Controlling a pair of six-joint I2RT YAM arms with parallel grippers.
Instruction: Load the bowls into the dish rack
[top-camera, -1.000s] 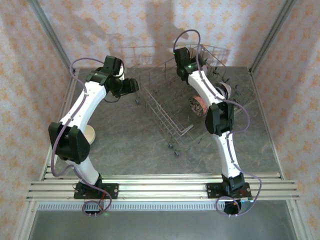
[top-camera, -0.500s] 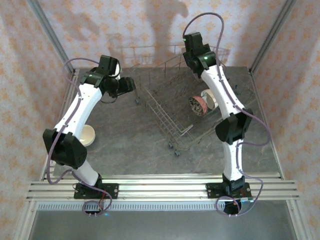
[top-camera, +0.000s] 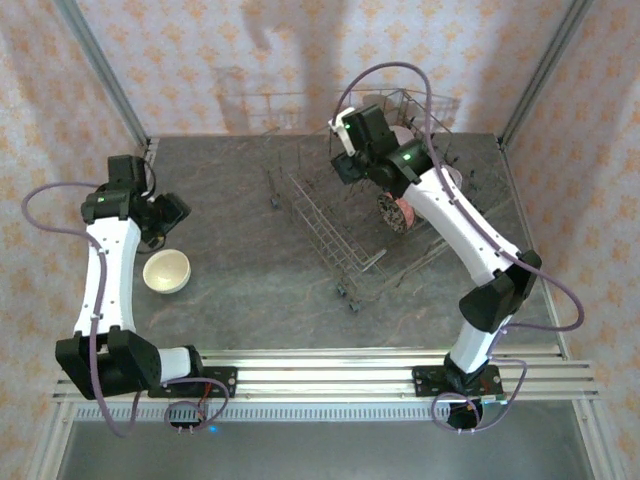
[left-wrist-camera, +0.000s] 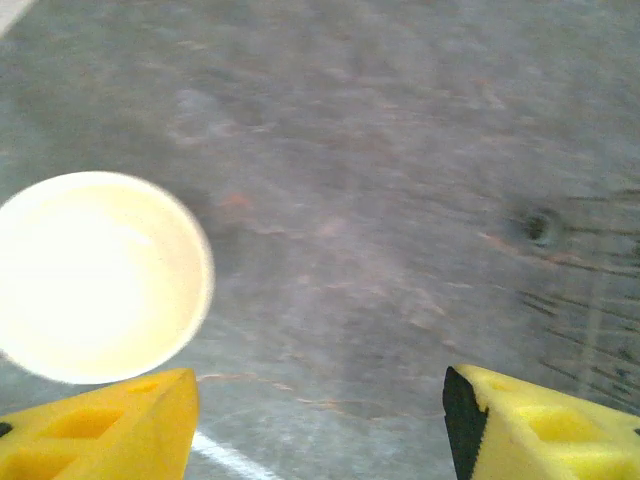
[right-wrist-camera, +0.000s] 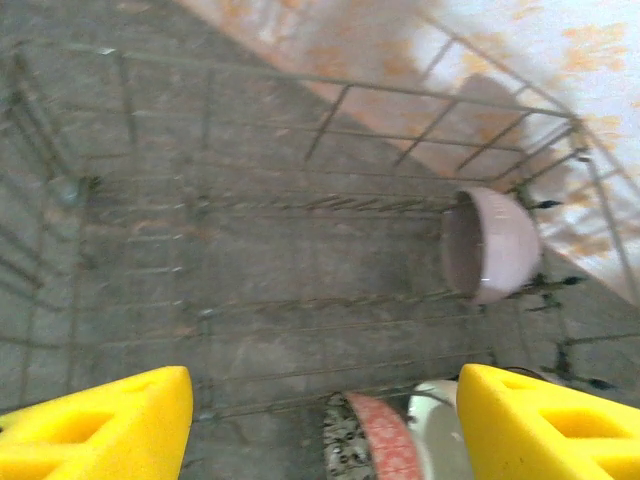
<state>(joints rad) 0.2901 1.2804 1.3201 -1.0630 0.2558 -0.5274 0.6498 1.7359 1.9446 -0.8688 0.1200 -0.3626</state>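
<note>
Now that my left gripper (left-wrist-camera: 320, 410) has swung back from the dish rack (top-camera: 318, 228) to the table's (top-camera: 260, 275) left side, its yellow fingers hang wide apart and empty, near the cream bowl (left-wrist-camera: 100, 275) sitting upright there. My right gripper (right-wrist-camera: 325, 410), also spread and empty, has moved over the rack's middle, where a pink bowl (right-wrist-camera: 490, 245), patterned bowl (right-wrist-camera: 365, 440) and white bowl (right-wrist-camera: 440, 415) already lean. I judge the cream bowl comes next.
</note>
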